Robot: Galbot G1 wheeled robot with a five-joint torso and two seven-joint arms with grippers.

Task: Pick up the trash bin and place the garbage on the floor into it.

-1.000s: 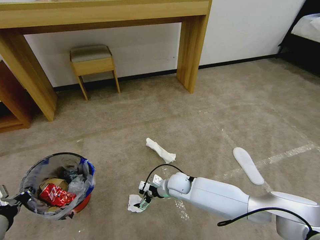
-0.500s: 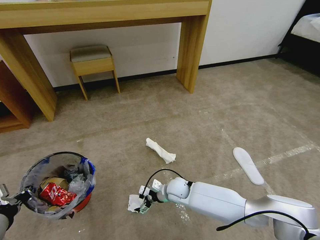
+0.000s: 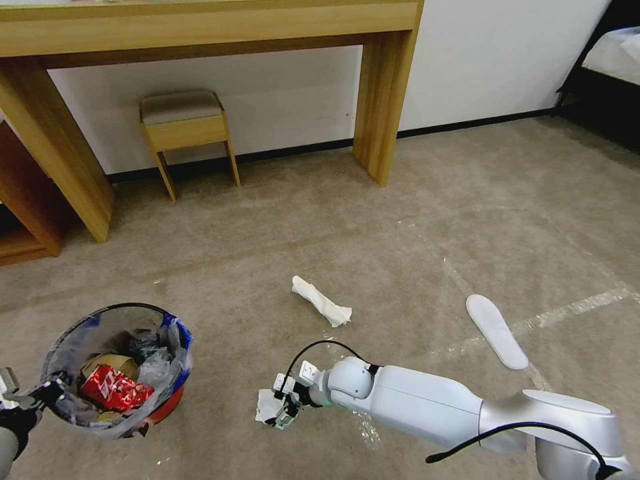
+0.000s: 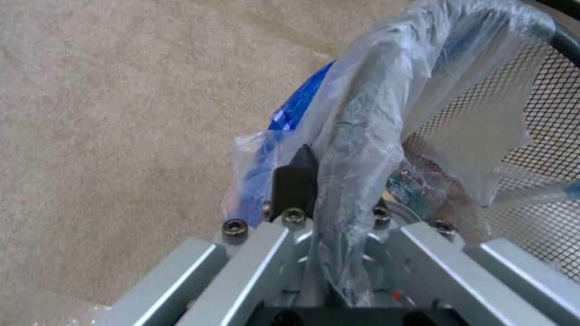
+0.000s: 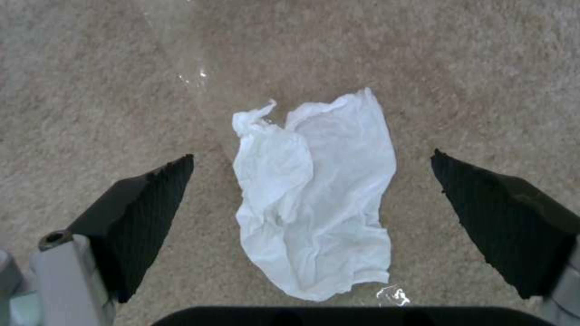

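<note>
The trash bin, a red bucket lined with a clear blue-printed bag, hangs at the lower left holding a red wrapper and brown paper. My left gripper is shut on its rim; up close the rim and bag sit pinched between the fingers. My right gripper hovers low over a crumpled white tissue on the floor. Seen from the right wrist, the tissue lies between the two spread black fingers, which are open. A second rolled tissue and a flat white slipper lie on the carpet.
A wooden desk stands along the back wall with a small stool under it. A shelf unit is at the far left. A bed corner shows at the top right. Shiny tape lines cross the carpet.
My right arm has slid lower and slightly left, bringing the open gripper down over the crumpled tissue. The bin and left gripper have barely shifted.
</note>
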